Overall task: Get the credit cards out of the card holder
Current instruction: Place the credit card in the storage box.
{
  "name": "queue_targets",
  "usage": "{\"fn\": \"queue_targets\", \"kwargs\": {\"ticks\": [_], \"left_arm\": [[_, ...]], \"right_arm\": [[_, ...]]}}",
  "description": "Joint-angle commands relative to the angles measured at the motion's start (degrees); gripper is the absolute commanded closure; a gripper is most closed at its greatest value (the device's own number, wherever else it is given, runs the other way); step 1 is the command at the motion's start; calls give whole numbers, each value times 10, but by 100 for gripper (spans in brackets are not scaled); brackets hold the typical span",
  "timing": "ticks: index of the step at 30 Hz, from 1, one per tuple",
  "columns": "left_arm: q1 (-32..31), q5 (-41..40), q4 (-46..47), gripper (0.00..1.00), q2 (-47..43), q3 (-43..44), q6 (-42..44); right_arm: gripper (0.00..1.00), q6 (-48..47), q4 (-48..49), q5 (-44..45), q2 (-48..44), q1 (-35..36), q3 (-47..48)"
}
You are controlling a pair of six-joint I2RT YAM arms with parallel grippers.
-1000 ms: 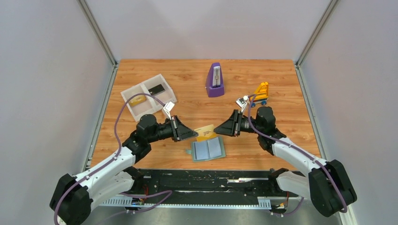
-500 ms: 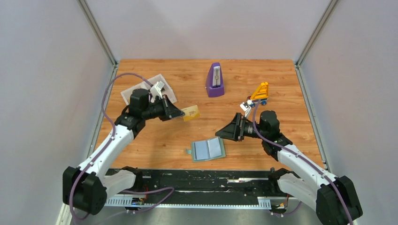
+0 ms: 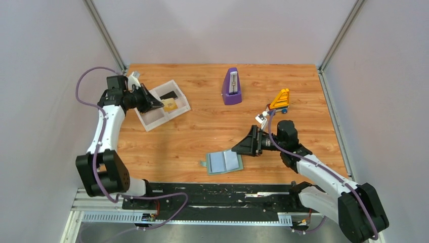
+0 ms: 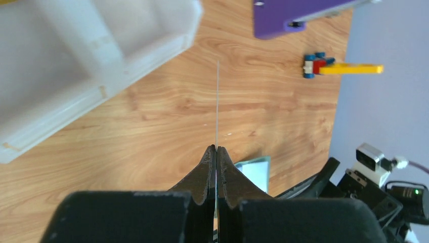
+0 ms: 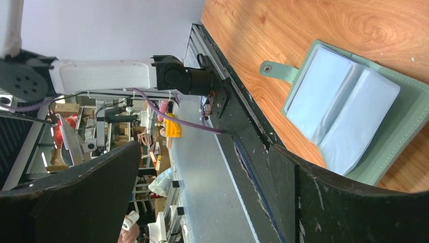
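Where my left gripper [image 3: 158,104] is: at ten o'clock on the table, over the white tray [image 3: 152,118].
Left gripper's state: fingers pressed together on the gold card [image 3: 171,105]; in my left wrist view the tips [image 4: 216,150] meet on it.
Gold card: held on edge, so the left wrist view shows it as a thin line [image 4: 217,101] running out from the tips. From above it lies over the tray compartment that has the dark card. I cannot tell whether it touches the tray.
Dark card [image 3: 168,94]: flat in the tray, just at twelve o'clock of the gold one.
Right gripper [image 3: 240,147]: fingers spread wide, nothing between them, just at two o'clock of the card holder [image 3: 224,162] and apart from it.
Card holder: at six o'clock on the table, near its front edge, lying open and flat with its pale inner pockets up. My right wrist view shows it beyond the spread fingers [image 5: 349,116].
Strap tab [image 5: 275,69]: sticks out from the holder's nine o'clock edge, flat on the wood.
Purple metronome [image 3: 232,87]: upright at twelve o'clock.
Orange toy [image 3: 281,99]: at two o'clock, well apart from the holder.
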Motion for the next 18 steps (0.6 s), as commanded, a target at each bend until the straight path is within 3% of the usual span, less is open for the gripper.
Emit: {"fn": "queue_targets", "kwargs": {"ticks": [1, 10, 18], "left_arm": [[54, -7, -50, 100, 75, 30, 54], [164, -20, -79, 100, 201, 149, 101], [177, -20, -72, 100, 287, 219, 82]], "right_arm": [[0, -24, 17, -25, 15, -2, 7], [0, -52, -13, -17, 17, -3, 31], [0, -58, -24, -9, 24, -3, 46]]}}
